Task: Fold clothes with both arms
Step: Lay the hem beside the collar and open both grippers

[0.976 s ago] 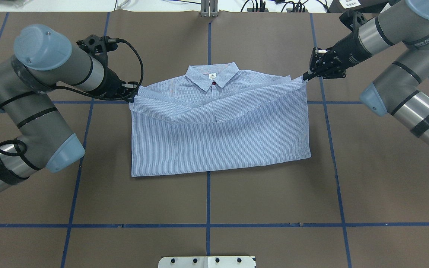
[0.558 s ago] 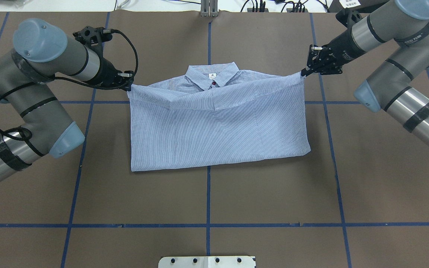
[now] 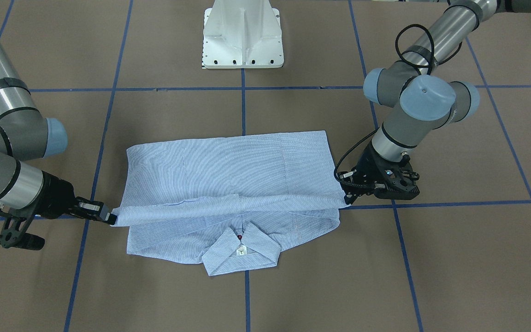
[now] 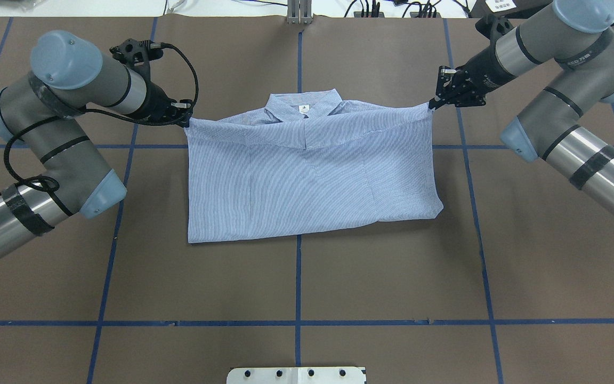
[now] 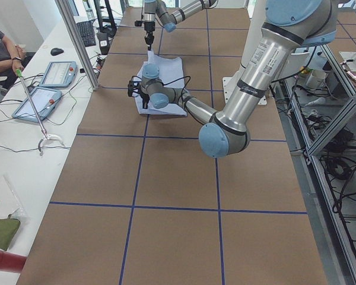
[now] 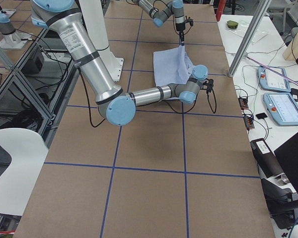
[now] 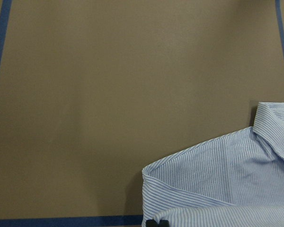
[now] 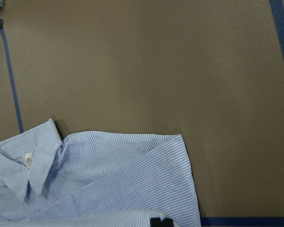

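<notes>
The blue-and-white striped shirt (image 4: 312, 181) lies folded in half at the table's middle, its collar (image 4: 303, 106) and white neck label on the far side. My left gripper (image 4: 185, 121) is shut on the left corner of the folded-over layer. My right gripper (image 4: 431, 105) is shut on its right corner. The held edge hangs stretched between them, just above the shoulders and below the collar. In the front-facing view the left gripper (image 3: 346, 197) is on the right, the right gripper (image 3: 111, 217) on the left, and the shirt (image 3: 228, 170) lies between. Both wrist views show the shirt (image 7: 227, 184) (image 8: 109, 179) below.
The brown table top (image 4: 296, 282) is marked with blue tape lines. The white pedestal base (image 3: 242, 41) stands on the robot's side. Beyond the far edge lie cables and tablets (image 5: 56, 74) on a white bench, where a person sits.
Both grippers have moved away from the robot with the held edge. The folded-over layer now reaches higher, covering the shoulders up to the collar.
</notes>
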`<state>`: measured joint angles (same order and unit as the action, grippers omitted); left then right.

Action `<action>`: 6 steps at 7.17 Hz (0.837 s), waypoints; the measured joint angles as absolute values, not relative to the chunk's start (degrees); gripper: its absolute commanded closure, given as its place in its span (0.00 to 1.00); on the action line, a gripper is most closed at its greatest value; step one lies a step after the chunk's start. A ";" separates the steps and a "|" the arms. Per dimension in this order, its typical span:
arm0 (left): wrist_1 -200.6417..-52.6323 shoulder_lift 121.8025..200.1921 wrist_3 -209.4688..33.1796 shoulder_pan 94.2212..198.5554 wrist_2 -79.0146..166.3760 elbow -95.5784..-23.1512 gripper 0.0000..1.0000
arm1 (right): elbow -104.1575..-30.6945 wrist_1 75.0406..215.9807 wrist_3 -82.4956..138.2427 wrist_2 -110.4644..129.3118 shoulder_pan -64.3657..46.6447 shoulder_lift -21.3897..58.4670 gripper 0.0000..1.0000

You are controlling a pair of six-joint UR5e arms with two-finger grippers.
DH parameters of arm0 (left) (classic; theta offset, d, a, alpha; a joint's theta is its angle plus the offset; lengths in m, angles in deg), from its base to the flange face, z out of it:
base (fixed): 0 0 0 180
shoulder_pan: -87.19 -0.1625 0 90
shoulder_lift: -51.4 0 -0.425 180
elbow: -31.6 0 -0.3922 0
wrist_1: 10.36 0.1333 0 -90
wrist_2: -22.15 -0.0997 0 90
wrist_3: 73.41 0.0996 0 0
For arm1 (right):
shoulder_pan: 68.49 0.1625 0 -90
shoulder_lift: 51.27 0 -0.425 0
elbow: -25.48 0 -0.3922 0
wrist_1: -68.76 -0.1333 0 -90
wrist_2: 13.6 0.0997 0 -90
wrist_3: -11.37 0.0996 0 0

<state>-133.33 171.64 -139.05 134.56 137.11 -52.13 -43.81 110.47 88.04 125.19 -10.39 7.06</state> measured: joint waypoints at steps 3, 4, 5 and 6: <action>-133.56 171.43 -139.00 134.57 137.11 -51.78 0.93 | -43.28 111.34 88.01 123.28 -11.11 5.91 0.64; -133.58 171.44 -139.06 134.56 137.11 -51.70 0.27 | -42.96 111.37 88.01 123.01 -11.25 5.83 0.01; -133.60 171.50 -139.20 134.52 137.09 -51.59 0.01 | -42.78 111.39 88.03 122.53 -11.54 5.80 0.00; -133.64 171.71 -139.46 134.49 137.07 -51.54 0.01 | -42.80 111.35 88.09 121.86 -11.90 5.79 0.00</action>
<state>-133.64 171.71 -139.46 134.49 137.07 -51.54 -42.80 111.35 88.09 121.86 -11.90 5.79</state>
